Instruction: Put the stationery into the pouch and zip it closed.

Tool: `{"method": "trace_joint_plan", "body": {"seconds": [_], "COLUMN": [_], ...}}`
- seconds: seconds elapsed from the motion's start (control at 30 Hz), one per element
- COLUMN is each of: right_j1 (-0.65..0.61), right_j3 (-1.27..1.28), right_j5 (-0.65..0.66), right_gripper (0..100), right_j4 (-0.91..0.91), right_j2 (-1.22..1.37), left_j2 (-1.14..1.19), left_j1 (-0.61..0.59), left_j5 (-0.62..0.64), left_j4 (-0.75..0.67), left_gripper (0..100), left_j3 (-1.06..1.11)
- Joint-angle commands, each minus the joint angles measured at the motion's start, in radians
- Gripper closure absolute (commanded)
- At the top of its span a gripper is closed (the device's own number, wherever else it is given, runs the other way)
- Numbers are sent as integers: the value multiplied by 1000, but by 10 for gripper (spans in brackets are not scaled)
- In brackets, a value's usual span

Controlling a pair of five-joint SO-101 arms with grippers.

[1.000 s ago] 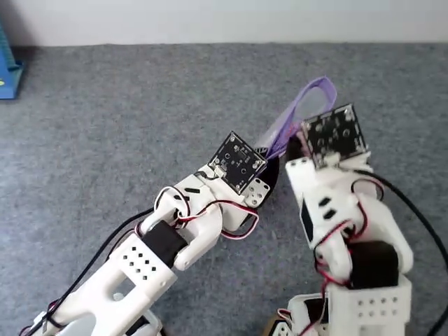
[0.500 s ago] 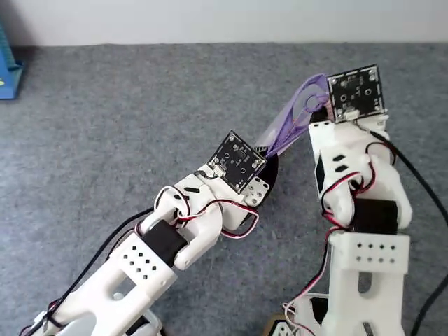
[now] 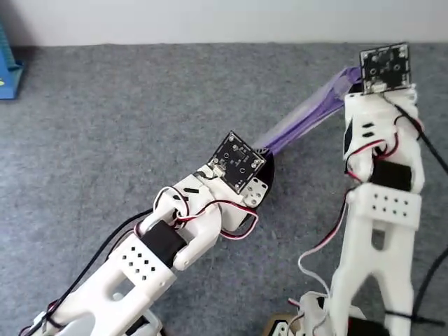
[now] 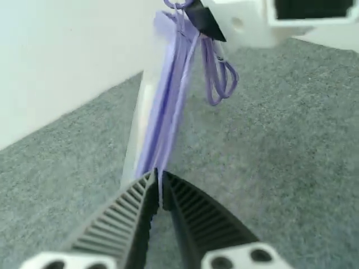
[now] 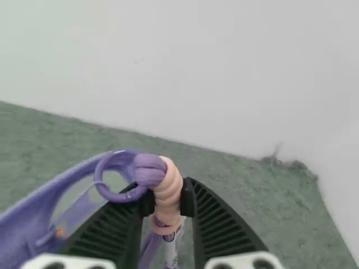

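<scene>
We see the left gripper (image 4: 160, 182) and right gripper (image 5: 164, 193), jaws pinching opposite ends of the pouch (image 3: 308, 116); its contents are unclear.

One purple pouch (image 3: 302, 120) is counted. Two grippers are counted: one left gripper (image 4: 159, 188) and one right gripper (image 5: 164, 207). One blue object (image 3: 8, 70) is counted, and one grey table surface (image 3: 105, 126) is seen.
</scene>
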Motion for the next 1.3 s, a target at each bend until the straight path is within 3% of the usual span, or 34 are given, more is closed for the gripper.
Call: {"method": "trace_joint_plan", "body": {"seconds": [0.0, 0.27, 0.33, 0.53, 1.0, 1.27], "right_j1": [25, -45, -76, -143, -185, -185], "right_j3": [-100, -275, -290, -290, -290, -290], "right_j5": [8, -46, -51, -46, -44, -44], "right_gripper": [991, 991, 991, 991, 991, 991], "right_j4": [-19, 231, 309, 458, 533, 538], "right_j2": [99, 79, 36, -108, -160, -166], "left_j2": [-25, -25, -25, -12, 183, 129], "left_j1": [6, 6, 6, -49, -6, 18], "left_j5": [-5, -5, 8, 224, 222, 230], "left_j4": [-11, -15, -14, -11, -9, 124], "left_gripper": [991, 982, 932, 712, 739, 739], "left_j3": [-13, -15, -15, -102, -306, -302]}}
